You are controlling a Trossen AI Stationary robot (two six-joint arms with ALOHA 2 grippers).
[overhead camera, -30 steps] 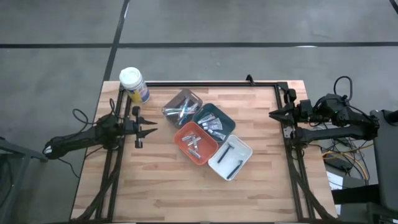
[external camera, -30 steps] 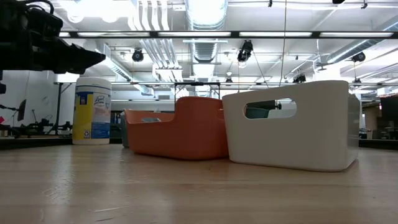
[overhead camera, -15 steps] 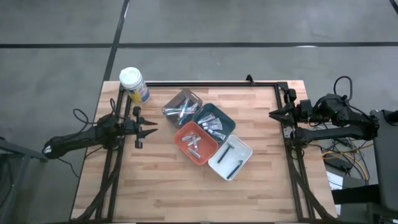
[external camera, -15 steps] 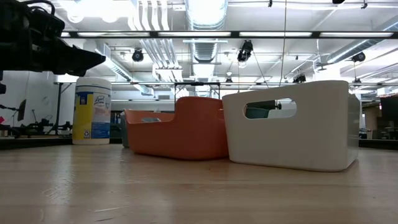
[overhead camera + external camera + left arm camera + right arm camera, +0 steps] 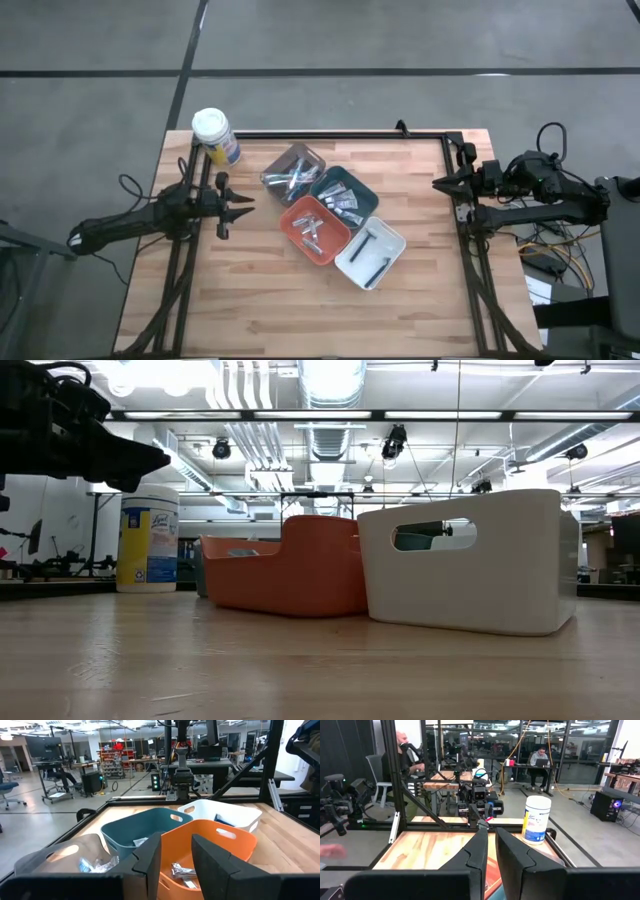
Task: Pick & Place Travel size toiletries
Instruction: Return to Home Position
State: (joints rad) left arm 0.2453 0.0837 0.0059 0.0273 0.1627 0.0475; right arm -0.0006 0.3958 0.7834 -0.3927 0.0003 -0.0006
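Note:
The toiletries lie in four square trays mid-table: thin sticks in the clear tray [image 5: 293, 168], small tubes in the teal tray [image 5: 343, 196], silver tubes in the orange tray [image 5: 314, 228], dark long-handled pieces in the white tray [image 5: 370, 253]. My left gripper [image 5: 246, 202] hovers open above the table's left side, pointing at the trays; in the left wrist view its fingers [image 5: 176, 857] frame the orange tray [image 5: 220, 845]. My right gripper [image 5: 437, 184] waits shut at the right edge, with nothing between its fingers [image 5: 491, 852].
A white-lidded yellow-blue canister [image 5: 215, 135] stands at the far left corner, also in the low view [image 5: 148, 538]. A black frame rail [image 5: 330, 134] runs along the far edge. Bare wood lies toward the near edge [image 5: 300, 310]. People sit beyond the table [image 5: 405, 745].
My left gripper has dipped slightly, as the low view shows. The trays and their contents have stayed put.

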